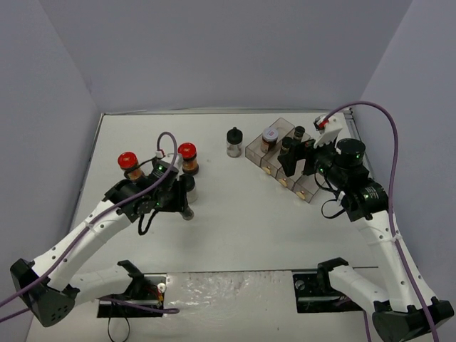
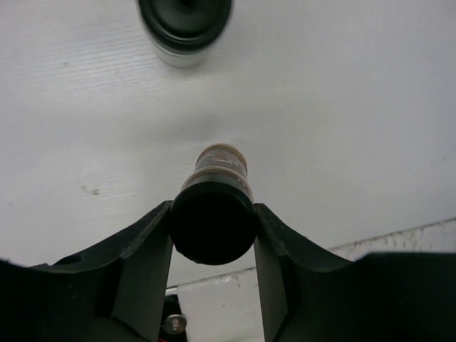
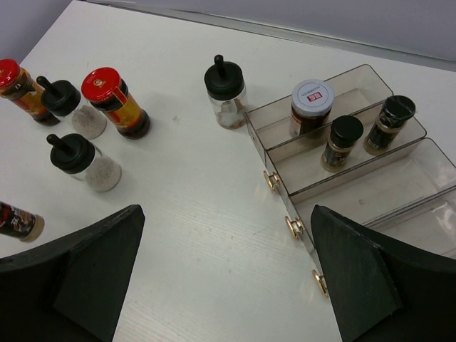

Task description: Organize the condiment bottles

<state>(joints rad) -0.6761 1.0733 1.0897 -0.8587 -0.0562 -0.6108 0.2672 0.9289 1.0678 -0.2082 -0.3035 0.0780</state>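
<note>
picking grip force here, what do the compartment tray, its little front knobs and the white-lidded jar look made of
The tray: clear, smoke-tinted and glossy, likely hard plastic; the table shows through its walls.
The knobs: shiny gold, either metal or plated plastic; cannot tell which.
The white-lidded jar: see-through body, glass or plastic, with dark contents visible; smooth white lid, probably plastic.

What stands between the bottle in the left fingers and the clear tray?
No bottle on a straight line: the black-capped jar stands by the left corner of the tray, off to the side. The open right fingers hang over the tray's knobbed front, where the held bottle would arrive.
</note>
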